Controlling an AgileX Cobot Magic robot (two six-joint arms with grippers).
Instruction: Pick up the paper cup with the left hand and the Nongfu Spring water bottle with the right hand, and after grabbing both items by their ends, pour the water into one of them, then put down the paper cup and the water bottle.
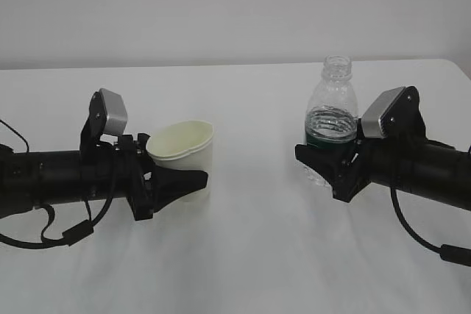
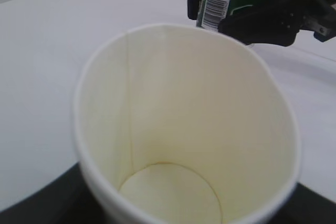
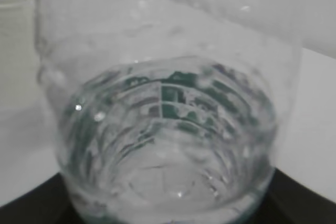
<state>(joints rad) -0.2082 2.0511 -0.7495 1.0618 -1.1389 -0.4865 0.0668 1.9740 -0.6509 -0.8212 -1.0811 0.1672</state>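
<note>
While wrist views crop both, left hand [image 1: 173, 182] around paper cup [image 1: 184, 154], right hand [image 1: 324, 163] around bottle [image 1: 331, 119] (uncapped)

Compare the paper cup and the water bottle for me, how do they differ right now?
The paper cup is opaque white and short; the water bottle is clear, ribbed, green-labelled and taller. The cup is empty and leans slightly; the bottle holds water and stands upright. Both are open-topped, each sitting between the jaws of an end effector.
</note>
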